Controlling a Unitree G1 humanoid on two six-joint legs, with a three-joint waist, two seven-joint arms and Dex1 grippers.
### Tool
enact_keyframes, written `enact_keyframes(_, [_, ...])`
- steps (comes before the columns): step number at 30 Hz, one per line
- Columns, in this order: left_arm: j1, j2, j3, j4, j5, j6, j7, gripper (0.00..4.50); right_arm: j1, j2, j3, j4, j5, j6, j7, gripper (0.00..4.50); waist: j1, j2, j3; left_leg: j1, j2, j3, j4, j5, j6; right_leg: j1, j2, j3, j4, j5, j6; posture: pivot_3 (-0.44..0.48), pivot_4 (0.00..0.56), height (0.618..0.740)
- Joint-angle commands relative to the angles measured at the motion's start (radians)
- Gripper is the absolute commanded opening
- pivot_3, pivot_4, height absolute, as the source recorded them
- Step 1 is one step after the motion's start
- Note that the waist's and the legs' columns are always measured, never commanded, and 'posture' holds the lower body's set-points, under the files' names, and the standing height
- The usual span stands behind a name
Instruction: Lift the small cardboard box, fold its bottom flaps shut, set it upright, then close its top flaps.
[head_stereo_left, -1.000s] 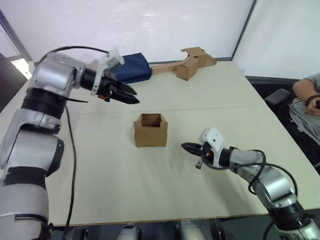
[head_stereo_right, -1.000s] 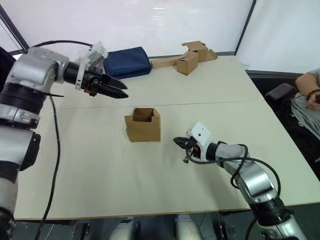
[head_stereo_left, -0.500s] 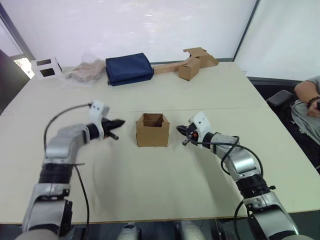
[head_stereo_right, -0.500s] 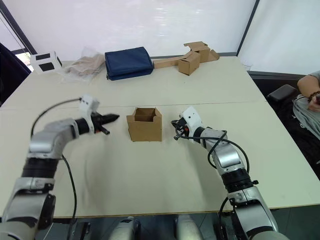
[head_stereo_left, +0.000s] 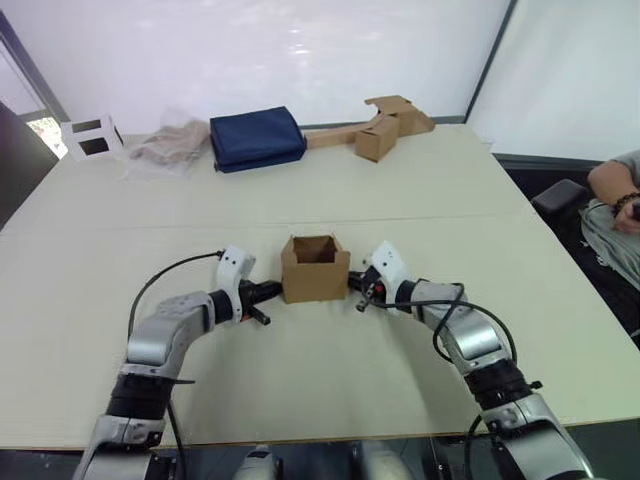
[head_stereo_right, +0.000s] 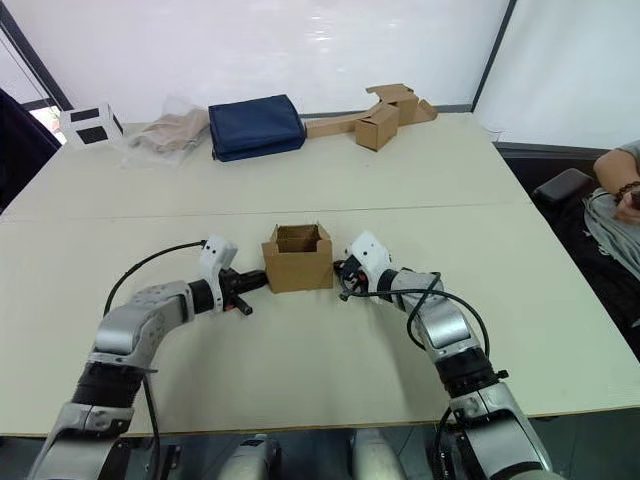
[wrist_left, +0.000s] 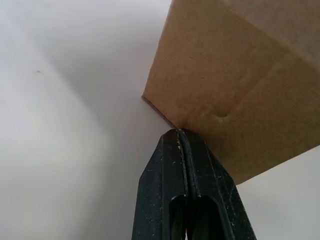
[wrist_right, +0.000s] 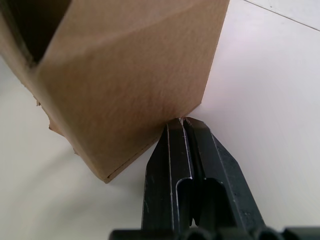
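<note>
Item: small cardboard box (head_stereo_left: 315, 267), brown, standing open end up on the table (head_stereo_left: 420, 190), near the middle, slightly to the near side.

Left gripper (head_stereo_left: 272, 291): fingers pressed together, holding nothing, tip touching the box's left wall low down, close to a corner edge as the left wrist view shows it.

Right gripper (head_stereo_left: 355, 284): fingers also pressed together, empty, tip against the box's right wall near its base.

Far edge of table: blue folded cloth (head_stereo_left: 256, 138), a smaller box with loose cardboard (head_stereo_left: 378, 130), a white box with dark windows (head_stereo_left: 90, 138), a crumpled clear bag (head_stereo_left: 168, 147). All well apart from the work.

Step in hand, as I judge it: squeezing the box between the two tips to lift it. I want even pressure from both sides at matching height, so the box rises level and does not twist or buckle. Thin walls may dent; I press gently and raise both arms together.
</note>
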Motion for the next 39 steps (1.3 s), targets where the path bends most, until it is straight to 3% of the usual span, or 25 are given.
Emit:
enact_keyframes(1, [0.026,-0.009,-0.035,-0.077,-0.02,0.024,-0.009,0.01,0.074,-0.009,-0.004,-0.19,0.023,0.059,-0.005,0.0,0.002,0.0,0.0,0.0,0.0,0.0,0.0,0.0,0.0,0.0,0.0,0.0,0.0,0.0,0.0,0.0,0.15,0.74])
enact_keyframes(10, [0.03,0.056,-0.019,-0.039,-0.005,0.011,-0.049,0.01,0.154,-0.049,-0.038,-0.235,-0.01,0.009,-0.036,0.0,0.005,0.0,0.0,0.001,0.0,0.0,0.0,-0.002,0.004,0.001,0.0,0.0,0.0,0.0,0.0,0.0,0.15,0.74])
enact_keyframes(15, [-0.023,0.176,0.001,0.045,-0.007,-0.044,-0.159,0.01,0.172,-0.123,-0.09,-0.283,0.033,0.008,0.024,0.0,0.004,0.0,0.0,0.001,0.0,0.0,0.0,-0.002,0.004,0.001,0.001,0.0,0.0,0.0,0.0,0.0,0.15,0.74])
enact_keyframes(20, [-0.145,0.276,-0.028,0.177,0.083,-0.216,-0.222,0.01,0.139,-0.185,-0.156,-0.26,0.09,-0.021,0.098,0.0,0.005,0.0,0.0,0.001,0.0,0.0,-0.001,-0.002,0.004,0.001,0.001,0.0,-0.001,0.0,0.0,0.0,0.15,0.74])
enact_keyframes(23, [-0.203,0.277,-0.025,0.141,0.022,-0.167,-0.302,0.01,0.082,-0.199,-0.184,-0.204,0.119,-0.049,0.146,0.0,0.01,0.0,0.0,0.001,0.0,0.0,0.0,-0.002,0.004,0.002,0.001,0.0,-0.001,0.0,0.0,0.0,0.15,0.74])
enact_keyframes(28, [-0.239,0.273,-0.017,0.011,-0.126,-0.008,-0.411,0.01,-0.017,-0.181,-0.232,-0.219,0.28,0.065,0.219,0.0,0.005,0.0,0.0,0.001,0.0,0.0,-0.001,-0.002,0.004,0.002,0.0,0.0,-0.002,0.0,0.0,0.0,0.15,0.74])
enact_keyframes(39, [-0.335,0.204,-0.108,0.1,-0.061,-0.075,-0.443,0.01,-0.067,-0.158,-0.152,-0.214,0.28,0.071,0.255,0.0,0.001,0.0,0.0,0.001,0.0,0.0,0.0,-0.002,0.004,0.002,0.001,-0.001,-0.001,0.0,0.0,0.0,0.15,0.74])
